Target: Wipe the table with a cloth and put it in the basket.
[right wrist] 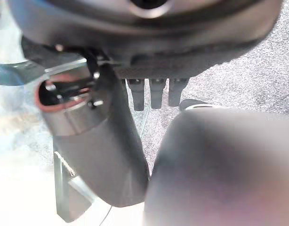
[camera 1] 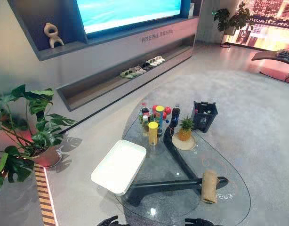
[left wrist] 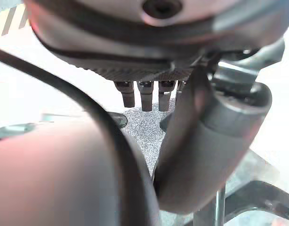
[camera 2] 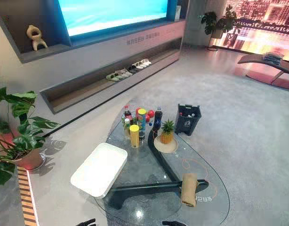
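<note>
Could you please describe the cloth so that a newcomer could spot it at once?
Find the glass table in the middle of the floor. On its near right part, above an arm of the dark base, lies the cloth. It is the one tan roll lying flat, apart from the white tray, pineapple and bottles.

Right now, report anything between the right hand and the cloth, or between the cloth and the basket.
Nothing visible does. Bare glass lies between the right hand at the near edge of the table and the rolled cloth. The line from cloth to the basket on the floor beyond is open; the pineapple stands just left of it.
</note>
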Robot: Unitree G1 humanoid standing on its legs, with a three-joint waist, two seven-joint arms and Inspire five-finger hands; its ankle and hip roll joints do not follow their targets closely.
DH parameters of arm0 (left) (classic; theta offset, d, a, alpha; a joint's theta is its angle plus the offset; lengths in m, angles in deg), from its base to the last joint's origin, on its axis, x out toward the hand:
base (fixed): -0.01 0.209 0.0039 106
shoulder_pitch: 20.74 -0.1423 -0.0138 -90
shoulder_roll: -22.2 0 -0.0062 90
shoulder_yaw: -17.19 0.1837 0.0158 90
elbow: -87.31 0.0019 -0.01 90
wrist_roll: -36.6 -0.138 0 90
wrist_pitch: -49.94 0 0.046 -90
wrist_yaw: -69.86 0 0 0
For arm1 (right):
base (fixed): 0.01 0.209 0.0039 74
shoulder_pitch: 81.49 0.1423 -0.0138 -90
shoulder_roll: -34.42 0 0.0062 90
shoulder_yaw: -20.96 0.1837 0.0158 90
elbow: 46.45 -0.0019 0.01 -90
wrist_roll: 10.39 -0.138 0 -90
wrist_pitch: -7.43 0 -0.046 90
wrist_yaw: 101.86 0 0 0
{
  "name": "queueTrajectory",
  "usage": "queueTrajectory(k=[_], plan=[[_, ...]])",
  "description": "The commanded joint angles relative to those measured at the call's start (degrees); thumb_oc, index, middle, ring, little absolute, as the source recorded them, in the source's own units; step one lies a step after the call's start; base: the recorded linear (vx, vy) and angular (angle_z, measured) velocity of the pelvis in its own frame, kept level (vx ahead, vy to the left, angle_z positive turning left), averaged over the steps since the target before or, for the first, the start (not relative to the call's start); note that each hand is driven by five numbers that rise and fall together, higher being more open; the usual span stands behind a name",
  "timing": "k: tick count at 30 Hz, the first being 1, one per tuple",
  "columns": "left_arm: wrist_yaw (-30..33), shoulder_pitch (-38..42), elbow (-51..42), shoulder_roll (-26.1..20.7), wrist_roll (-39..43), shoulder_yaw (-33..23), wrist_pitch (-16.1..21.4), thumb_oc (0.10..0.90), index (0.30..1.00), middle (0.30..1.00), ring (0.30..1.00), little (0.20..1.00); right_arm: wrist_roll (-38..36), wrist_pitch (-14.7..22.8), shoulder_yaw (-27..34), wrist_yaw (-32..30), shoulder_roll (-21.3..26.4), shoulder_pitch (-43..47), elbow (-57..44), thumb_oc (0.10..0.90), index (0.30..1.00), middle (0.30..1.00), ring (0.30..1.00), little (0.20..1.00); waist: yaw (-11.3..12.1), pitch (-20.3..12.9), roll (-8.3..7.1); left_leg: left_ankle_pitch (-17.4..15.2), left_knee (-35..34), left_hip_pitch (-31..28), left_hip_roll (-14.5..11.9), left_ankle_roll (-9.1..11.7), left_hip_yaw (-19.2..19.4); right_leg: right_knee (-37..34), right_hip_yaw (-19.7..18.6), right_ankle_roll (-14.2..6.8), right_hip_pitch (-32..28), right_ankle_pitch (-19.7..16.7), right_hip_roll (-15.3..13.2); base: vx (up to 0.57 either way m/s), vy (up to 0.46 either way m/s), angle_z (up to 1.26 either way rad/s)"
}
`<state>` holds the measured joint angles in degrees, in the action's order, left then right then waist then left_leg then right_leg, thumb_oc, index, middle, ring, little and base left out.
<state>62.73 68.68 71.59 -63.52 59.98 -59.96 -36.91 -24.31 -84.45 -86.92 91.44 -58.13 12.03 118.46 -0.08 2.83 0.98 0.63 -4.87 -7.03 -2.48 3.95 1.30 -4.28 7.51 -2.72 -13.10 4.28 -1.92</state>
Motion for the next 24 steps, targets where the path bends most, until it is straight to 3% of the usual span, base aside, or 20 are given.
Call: queueTrajectory(k=[1, 24], plan=[[-1.42, 5.05, 2.99, 2.82, -0.42, 0.35, 1.61, 0.800, 0.900, 0.900, 0.900, 0.900, 0.03, 0.29, -0.31, 0.86, -1.50, 2.38, 3.11, 0.800, 0.900, 0.900, 0.900, 0.900, 1.15, 0.52, -1.95, -4.36, 1.52, -1.66, 2.60, -2.40, -0.20, -0.36, -1.79, -1.82, 4.41, -3.42, -1.40, 0.25, 0.118, -0.38], [-1.36, 4.83, 2.91, 2.93, -0.86, 0.58, 2.58, 0.800, 0.900, 0.900, 0.900, 0.900, 0.94, 2.07, -0.54, -0.78, -1.36, 2.46, 2.69, 0.800, 0.900, 0.900, 0.900, 0.900, 1.24, 0.96, -1.93, -4.29, 1.62, -1.32, 2.64, -2.47, -0.27, -0.41, -1.84, -1.84, 4.62, -3.57, -1.38, 0.00, 0.000, 0.00]])
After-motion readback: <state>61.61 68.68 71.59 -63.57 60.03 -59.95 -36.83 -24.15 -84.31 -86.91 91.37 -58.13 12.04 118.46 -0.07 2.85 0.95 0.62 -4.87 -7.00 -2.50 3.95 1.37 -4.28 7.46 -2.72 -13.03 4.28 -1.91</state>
